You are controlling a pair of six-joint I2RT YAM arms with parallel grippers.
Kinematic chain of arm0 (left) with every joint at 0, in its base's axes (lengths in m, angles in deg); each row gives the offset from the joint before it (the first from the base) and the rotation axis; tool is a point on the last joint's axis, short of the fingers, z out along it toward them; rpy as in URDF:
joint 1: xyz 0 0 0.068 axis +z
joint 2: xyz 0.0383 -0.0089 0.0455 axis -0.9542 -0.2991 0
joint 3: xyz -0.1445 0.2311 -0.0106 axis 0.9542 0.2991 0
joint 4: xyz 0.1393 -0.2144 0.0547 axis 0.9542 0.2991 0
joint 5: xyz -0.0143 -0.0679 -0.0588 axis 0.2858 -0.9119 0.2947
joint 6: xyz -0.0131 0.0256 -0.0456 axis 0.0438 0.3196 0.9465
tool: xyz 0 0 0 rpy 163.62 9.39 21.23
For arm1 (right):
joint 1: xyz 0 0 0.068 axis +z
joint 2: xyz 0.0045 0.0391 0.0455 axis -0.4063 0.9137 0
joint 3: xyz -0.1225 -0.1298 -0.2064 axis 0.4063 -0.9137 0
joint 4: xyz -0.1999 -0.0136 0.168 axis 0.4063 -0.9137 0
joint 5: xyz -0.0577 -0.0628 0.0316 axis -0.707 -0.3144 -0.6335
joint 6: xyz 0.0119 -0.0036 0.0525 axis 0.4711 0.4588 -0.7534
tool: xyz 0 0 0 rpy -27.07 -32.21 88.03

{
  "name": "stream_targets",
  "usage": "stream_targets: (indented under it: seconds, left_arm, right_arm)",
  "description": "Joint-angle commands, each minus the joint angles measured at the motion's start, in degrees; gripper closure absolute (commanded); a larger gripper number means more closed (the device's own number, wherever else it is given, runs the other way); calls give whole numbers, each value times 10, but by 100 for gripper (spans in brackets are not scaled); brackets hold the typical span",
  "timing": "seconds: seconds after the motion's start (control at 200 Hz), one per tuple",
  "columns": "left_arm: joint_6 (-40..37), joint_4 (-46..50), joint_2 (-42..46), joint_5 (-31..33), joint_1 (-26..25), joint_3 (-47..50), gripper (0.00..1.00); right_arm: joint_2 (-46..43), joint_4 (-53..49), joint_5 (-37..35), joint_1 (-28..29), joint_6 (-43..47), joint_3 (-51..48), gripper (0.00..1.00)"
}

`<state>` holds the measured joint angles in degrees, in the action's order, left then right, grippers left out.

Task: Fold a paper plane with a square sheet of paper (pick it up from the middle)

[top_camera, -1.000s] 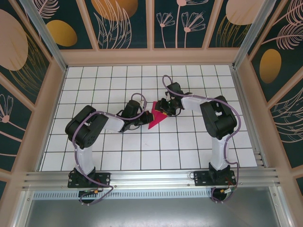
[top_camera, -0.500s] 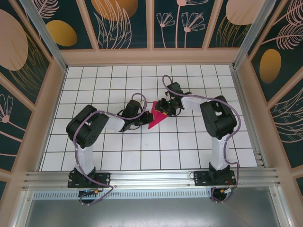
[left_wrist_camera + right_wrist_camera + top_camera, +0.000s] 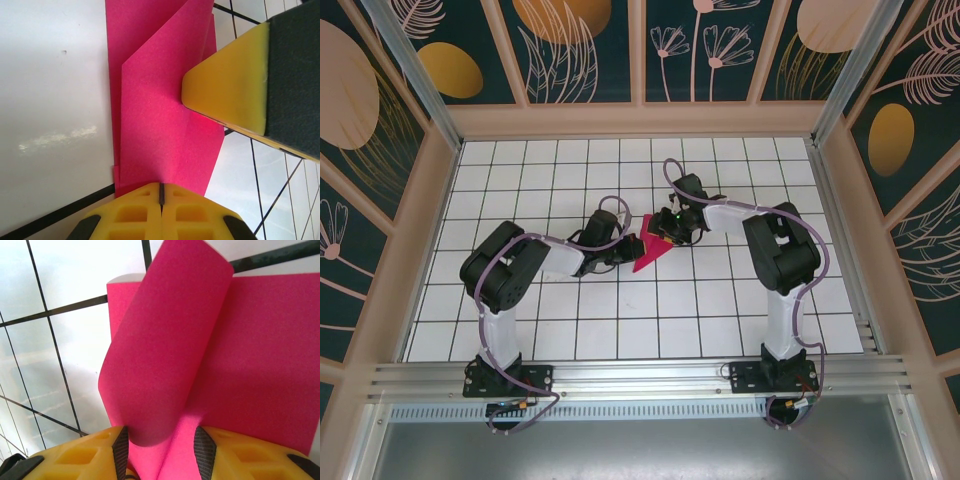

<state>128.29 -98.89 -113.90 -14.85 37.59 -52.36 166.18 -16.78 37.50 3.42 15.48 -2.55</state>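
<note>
paper (image 3: 160, 125): magenta-pink | table (image 3: 620, 330): white, black grid | left gripper (image 3: 161, 192): yellow | walls (image 3: 590, 50): teal, floral

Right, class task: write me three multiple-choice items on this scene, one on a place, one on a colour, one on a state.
1. The pink paper lies: A between the left gripper and the right gripper; B in a far corner; C off the table.
2. The gripper fingers are: A blue; B yellow; C green.
3. The left gripper is: A wide open; B half open; C shut.
Answers: A, the top view shows it between them; B, both wrist views show yellow; C, its fingertips meet.
</note>
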Motion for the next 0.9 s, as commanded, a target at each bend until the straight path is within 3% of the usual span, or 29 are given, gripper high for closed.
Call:
stream_targets:
  seconds: [0.0,0.16,0.32,0.58,0.896]
  left_arm:
    - [-28,84,-37,18,-1,0,100]
    - [-40,109,-36,33,-1,-1,100]
    - [-38,108,-42,32,-1,-2,100]
    - [-44,113,-44,26,-2,-11,100]
    - [-39,119,-45,28,-2,-13,100]
  right_arm:
    - [-5,-15,-17,-12,21,-11,55]
    - [-72,26,19,-25,25,-25,57]
    - [-99,70,51,-24,36,-57,65]
    - [-57,76,88,-4,66,-45,92]
    - [-8,77,111,4,82,-45,95]
